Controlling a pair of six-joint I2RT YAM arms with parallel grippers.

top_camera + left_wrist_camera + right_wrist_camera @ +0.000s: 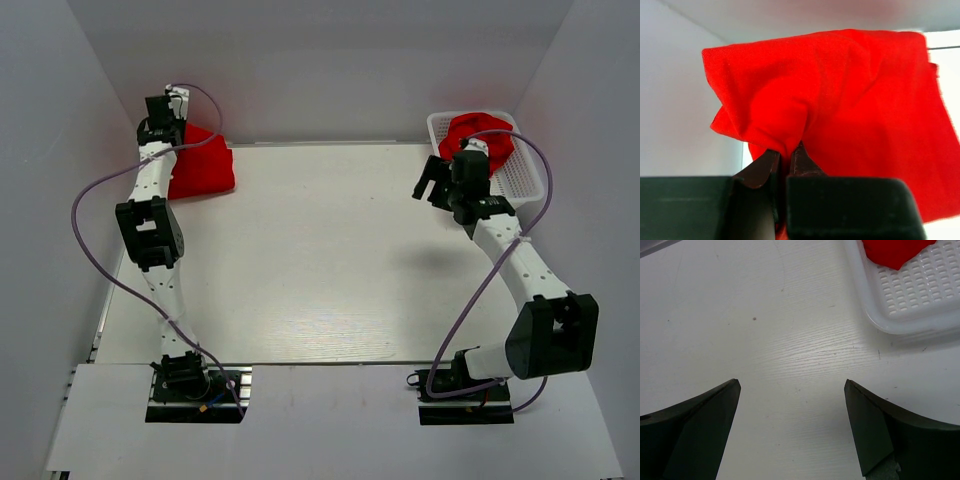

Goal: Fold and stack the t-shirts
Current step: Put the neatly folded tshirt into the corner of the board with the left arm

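Observation:
A folded red t-shirt (pixel 203 172) lies at the table's far left corner. My left gripper (pixel 172 125) is over its left edge, shut on a pinch of the cloth; in the left wrist view the t-shirt (pixel 850 100) bunches up between the closed fingertips (pixel 771 159). Another red t-shirt (pixel 478 135) lies crumpled in the white mesh basket (pixel 525 172) at the far right. My right gripper (pixel 432 180) is open and empty, just left of the basket above bare table. In the right wrist view its fingers (pixel 720 410) are wide apart, with the basket (pixel 920 295) and t-shirt (pixel 895 251) at upper right.
White walls enclose the table on the left, back and right. The left arm's purple cable (pixel 95 230) loops out toward the left wall. The right arm's cable (pixel 535 200) arcs over the basket's near edge.

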